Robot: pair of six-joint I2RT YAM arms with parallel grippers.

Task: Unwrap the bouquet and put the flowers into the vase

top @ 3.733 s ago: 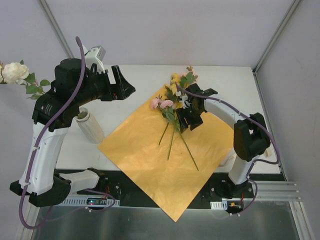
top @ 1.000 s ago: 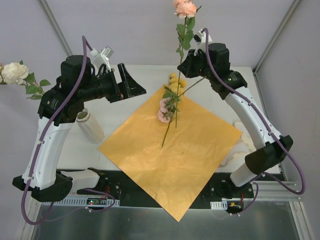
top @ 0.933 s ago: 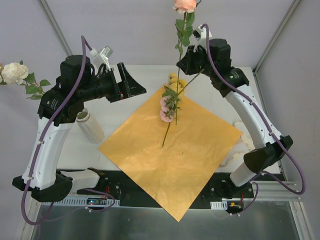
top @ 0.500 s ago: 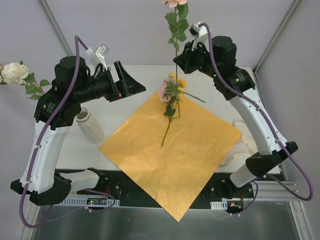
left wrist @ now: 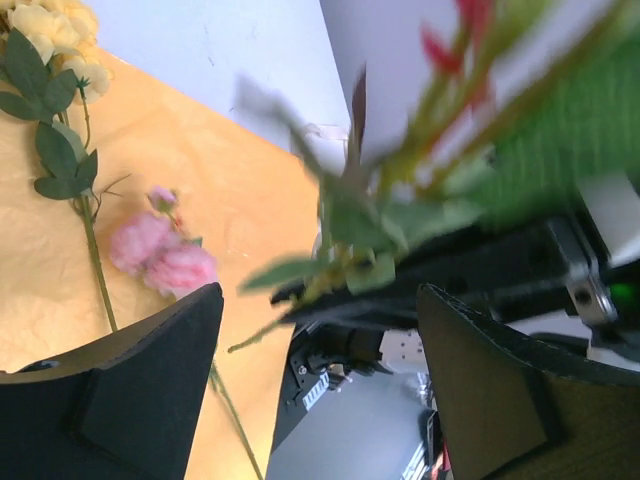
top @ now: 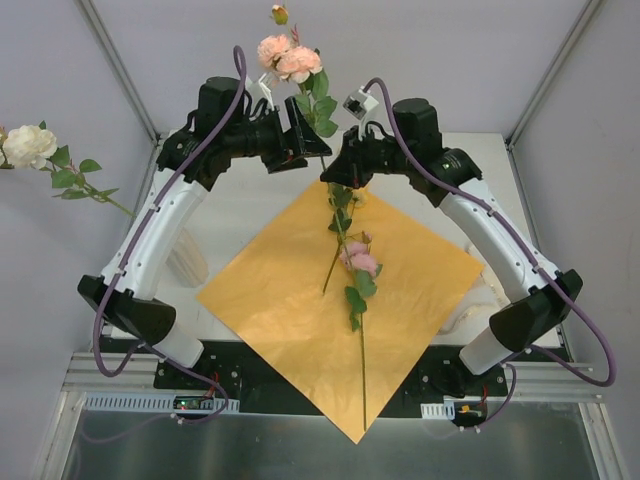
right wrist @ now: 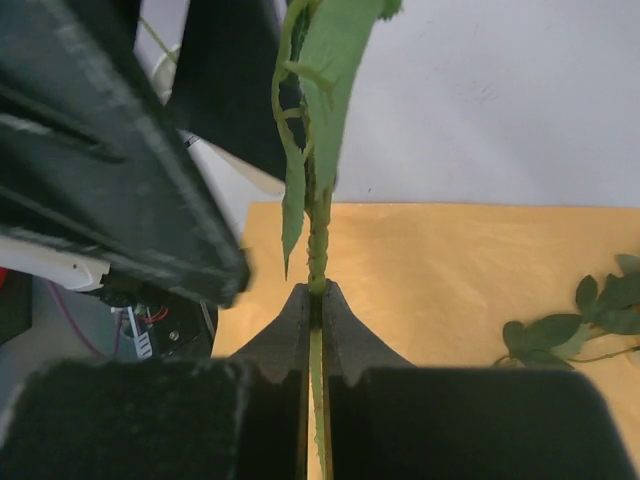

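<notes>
The bouquet is unwrapped, and its orange paper (top: 300, 300) lies flat on the table. My right gripper (top: 338, 175) (right wrist: 315, 290) is shut on the green stem (right wrist: 318, 235) of a pink-bloomed flower (top: 288, 57) held high above the paper. My left gripper (top: 300, 140) (left wrist: 320, 300) is open right beside that stem, with blurred leaves (left wrist: 400, 215) just above its wide jaws. A pink flower (top: 358, 258) (left wrist: 160, 262) and yellow flowers (left wrist: 45, 30) lie on the paper. The vase (top: 187, 262) stands at the left, mostly hidden by my left arm.
A white rose (top: 28, 145) leans out far to the left on a stem running toward the vase. A cream ribbon (top: 468, 312) lies at the table's right edge. The two arms nearly touch above the far end of the paper.
My left arm swung from the left up to the held flower. My right gripper carried the flower leftward. The pink flower that hung near the gripper now lies lower on the paper.
</notes>
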